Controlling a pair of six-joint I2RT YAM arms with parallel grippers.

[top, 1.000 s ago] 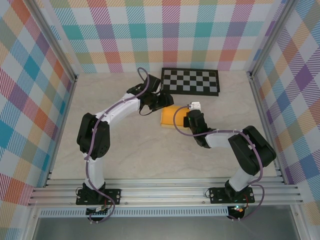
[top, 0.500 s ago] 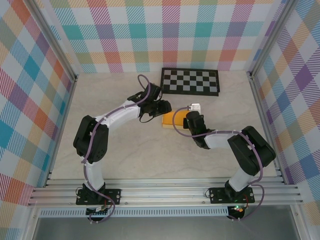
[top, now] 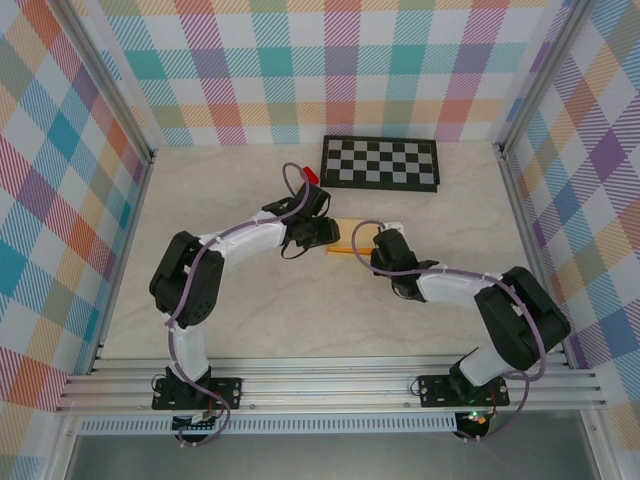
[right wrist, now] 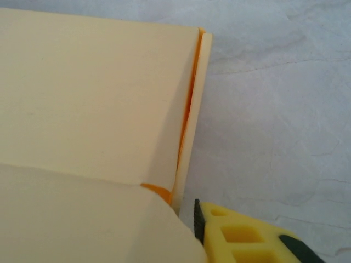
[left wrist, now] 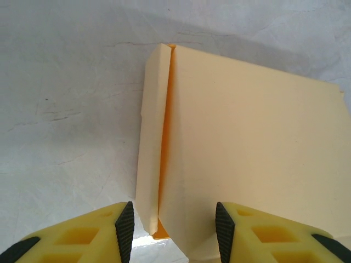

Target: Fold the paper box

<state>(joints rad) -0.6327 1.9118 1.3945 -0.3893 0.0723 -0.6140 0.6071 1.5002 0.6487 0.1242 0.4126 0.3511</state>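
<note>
Roughly at the middle of the worktop (top: 300,320), the paper box (top: 347,230) sits between the two arms, just in front of the black-and-white checkerboard mat (top: 380,163) and apart from it. From above it shows as a pale strip with a thin orange edge on its near side, the left arm (top: 240,232) reaching in from the left and the right arm (top: 450,283) from the right. A small red block (top: 312,176) lies just behind the left wrist. In the left wrist view the box is a broad pale-yellow panel with a narrow flap folded along its left edge, a slit of deeper orange showing in the seam between them. The left jaws stand apart, straddling that corner: one black-padded finger (left wrist: 125,230) is just outside the narrow flap and the other finger (left wrist: 224,230) is in front of the main panel. In the right wrist view a like seam runs down the box's right edge (a small orange corner peeks out where two panels meet), and one yellow finger (right wrist: 241,235) sits just beside that edge, over bare worktop. Its partner is hidden by the card, so whether the right jaws are apart or clamped on the box I cannot tell.
</note>
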